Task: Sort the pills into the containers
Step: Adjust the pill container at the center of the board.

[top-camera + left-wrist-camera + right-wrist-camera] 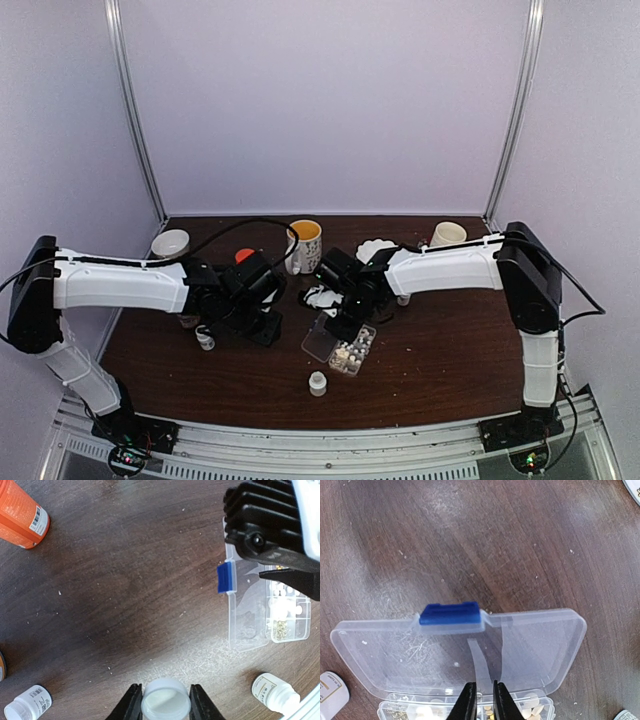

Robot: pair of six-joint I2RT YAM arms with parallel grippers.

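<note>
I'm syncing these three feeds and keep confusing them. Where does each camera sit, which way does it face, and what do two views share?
Top external: above and behind the arms, looking down across the table; both arms show, left gripper and right gripper mid-table.
Left wrist: on the left arm, facing down at the table; own fingers flank a white bottle.
Right wrist: on the right arm, facing down at the open lid of the organizer box; own fingertips slightly apart.
Shared: both wrist views show the box's blue latch.

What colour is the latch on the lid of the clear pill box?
Blue. The latch shows best in the right wrist view.
</note>
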